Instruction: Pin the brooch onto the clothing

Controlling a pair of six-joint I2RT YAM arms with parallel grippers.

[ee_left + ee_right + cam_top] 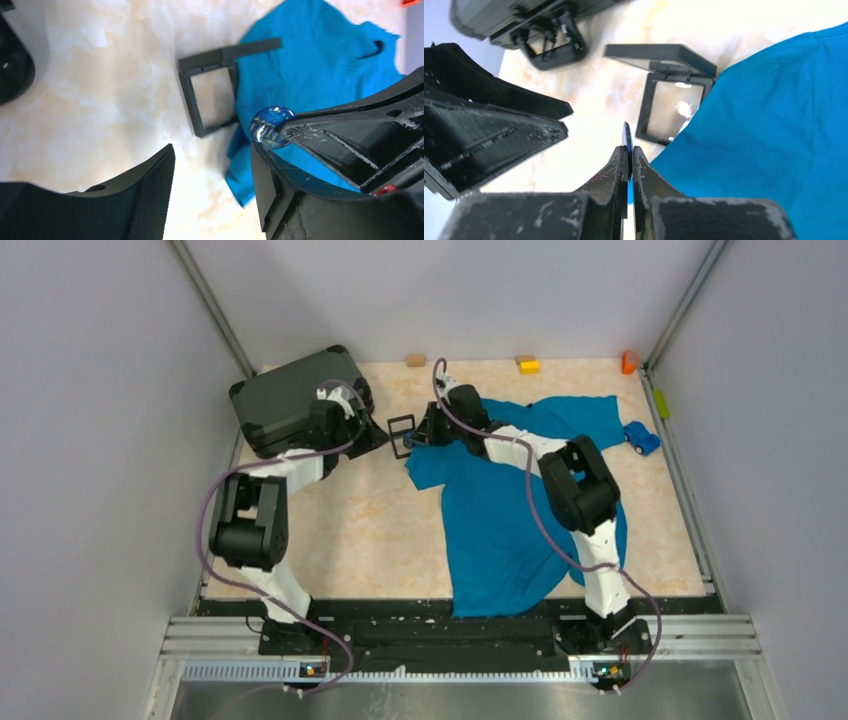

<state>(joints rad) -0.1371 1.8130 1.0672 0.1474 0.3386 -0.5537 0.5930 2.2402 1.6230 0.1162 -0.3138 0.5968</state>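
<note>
Right hand point(629, 161) pinching brooch point(626, 134), left hand point(212, 170) spread, black frame point(659, 52) beside shirt point(774, 125)

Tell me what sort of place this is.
Likely a lab robot cell: left arm and right arm bolted to a metal rail, plain walls boxing in the table, props like a toy car.

One each: teal-blue fabric T-shirt point(500, 530), tiny round blue brooch point(271, 126), black rectangular frame point(188, 97), dark grey hard case point(285, 400), small blue car point(641, 438) (a toy).
</note>
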